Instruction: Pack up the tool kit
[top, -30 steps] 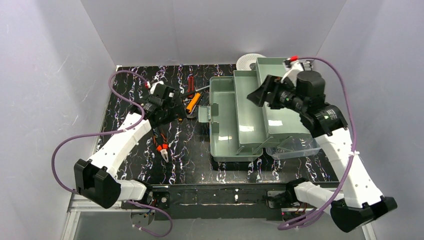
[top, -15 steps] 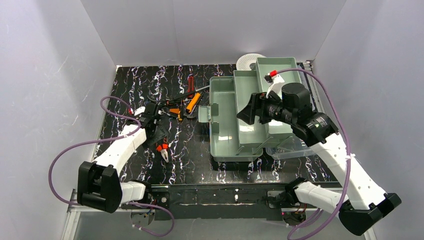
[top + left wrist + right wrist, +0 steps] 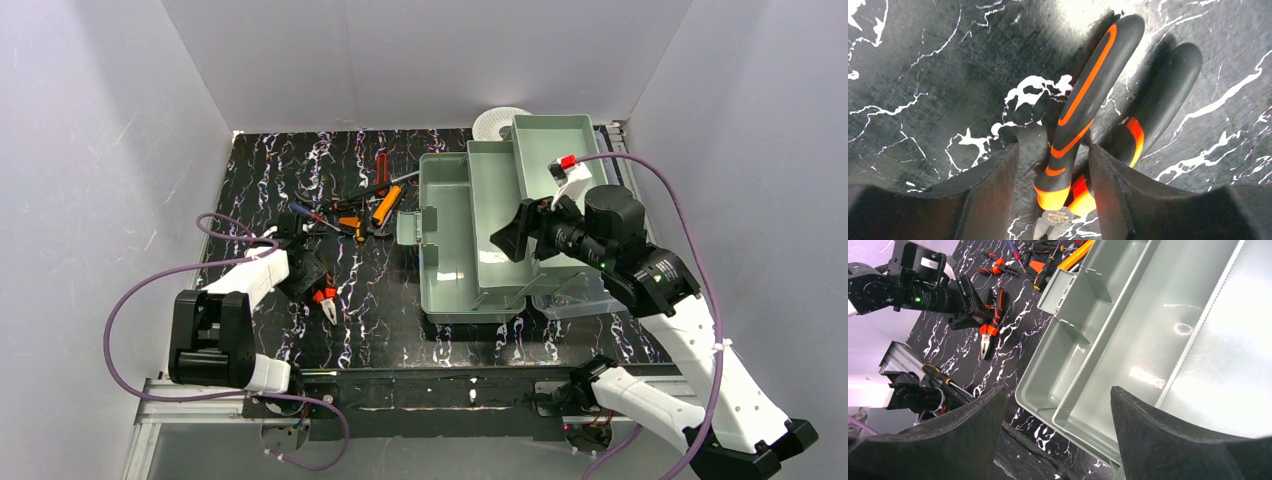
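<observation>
The pale-green tool box (image 3: pixel 450 240) lies open at centre right, its trays bare, also in the right wrist view (image 3: pixel 1148 340). Its clear lid (image 3: pixel 590 292) lies at the near right corner. Orange-and-black pliers (image 3: pixel 324 300) lie on the table left of the box. My left gripper (image 3: pixel 308 278) is low over them and open. In the left wrist view (image 3: pixel 1053 150) one pliers handle (image 3: pixel 1088 100) lies between the fingers and the other is beyond the right finger. My right gripper (image 3: pixel 512 235) hovers open and empty above the box (image 3: pixel 1058 390).
Several screwdrivers, pliers and wrenches lie in a pile (image 3: pixel 365 205) on the black marbled table behind the left gripper, also in the right wrist view (image 3: pixel 1043 260). A white round spool (image 3: pixel 495 120) stands behind the box. White walls enclose the table.
My left arm has drawn back from the tool pile toward the near left and come down over the orange-and-black pliers. My right gripper has shifted slightly nearer over the box.
</observation>
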